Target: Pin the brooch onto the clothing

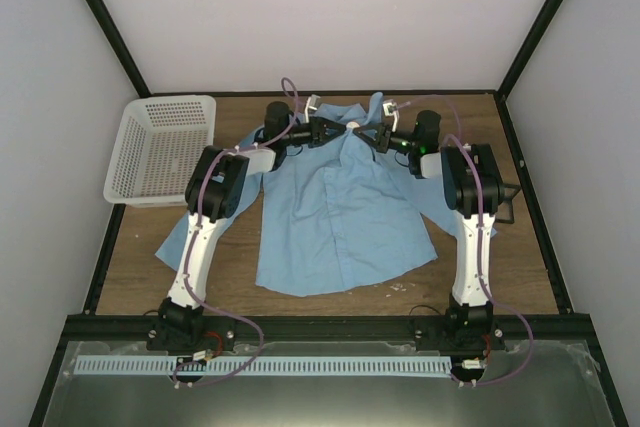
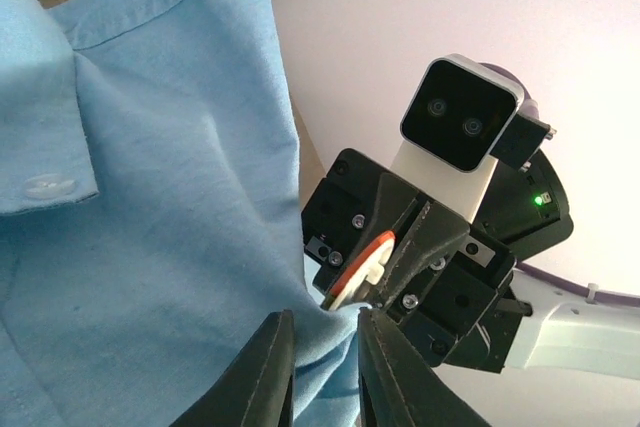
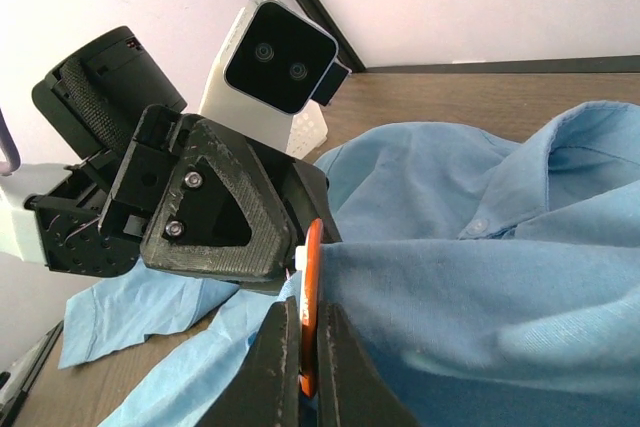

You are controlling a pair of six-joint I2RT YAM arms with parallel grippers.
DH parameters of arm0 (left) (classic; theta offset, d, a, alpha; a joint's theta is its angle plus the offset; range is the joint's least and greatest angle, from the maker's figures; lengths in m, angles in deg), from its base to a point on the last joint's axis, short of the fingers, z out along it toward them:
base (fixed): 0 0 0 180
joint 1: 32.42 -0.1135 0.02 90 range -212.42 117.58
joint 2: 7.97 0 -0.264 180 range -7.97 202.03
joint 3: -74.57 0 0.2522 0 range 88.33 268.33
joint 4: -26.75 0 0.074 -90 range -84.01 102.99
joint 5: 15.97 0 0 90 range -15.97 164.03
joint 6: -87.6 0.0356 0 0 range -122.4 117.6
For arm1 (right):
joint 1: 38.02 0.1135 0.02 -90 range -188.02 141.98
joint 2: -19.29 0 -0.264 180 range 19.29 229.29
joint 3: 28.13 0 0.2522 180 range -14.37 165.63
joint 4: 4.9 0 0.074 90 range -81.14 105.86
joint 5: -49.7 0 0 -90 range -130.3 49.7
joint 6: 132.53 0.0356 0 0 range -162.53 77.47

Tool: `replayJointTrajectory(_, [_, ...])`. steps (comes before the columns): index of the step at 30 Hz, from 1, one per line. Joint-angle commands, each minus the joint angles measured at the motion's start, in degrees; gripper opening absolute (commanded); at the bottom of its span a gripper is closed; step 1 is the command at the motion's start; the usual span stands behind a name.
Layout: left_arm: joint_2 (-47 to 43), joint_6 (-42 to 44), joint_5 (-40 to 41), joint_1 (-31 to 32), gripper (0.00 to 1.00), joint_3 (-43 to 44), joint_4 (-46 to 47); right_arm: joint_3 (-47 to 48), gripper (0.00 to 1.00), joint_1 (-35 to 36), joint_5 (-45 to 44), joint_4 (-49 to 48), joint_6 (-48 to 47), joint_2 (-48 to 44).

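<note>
Both arms stretch forward and bend inward, meeting above the collar of the light blue button-front shirt (image 1: 340,217) spread on the wooden tabletop (image 1: 500,267). The left fingers (image 2: 262,377) stand slightly open around a raised fold of the shirt. The right fingers (image 3: 278,367) clamp the small round orange-red brooch (image 3: 312,272) edge-on against that fold. A white plastic mesh basket (image 1: 170,101) sits far left, and wood shows along the near edge.

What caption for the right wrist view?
Right gripper holds the brooch edge-on against a shirt fold between the left gripper's slightly open fingers.
</note>
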Motion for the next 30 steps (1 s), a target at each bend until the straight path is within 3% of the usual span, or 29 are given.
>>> replayJointTrajectory(1, [0.4,2.1,0.4,0.5,0.24,2.3,-1.7,1.3,0.01,-0.2,1.3,-3.9,1.1,-0.2])
replayJointTrajectory(10, [1.3,3.3,0.8,0.6,0.32,3.9,-6.3,1.3,0.01,-0.2,2.0,-7.9,3.6,0.4])
replayJointTrajectory(19, [3.2,-0.9,-2.3,2.0,0.27,5.4,-0.9,2.9,0.01,0.0,2.3,-9.1,5.3,1.6])
replayJointTrajectory(30, [3.5,-4.1,-2.6,1.6,0.04,4.4,3.3,1.7,0.05,0.1,1.1,-6.5,3.9,0.4])
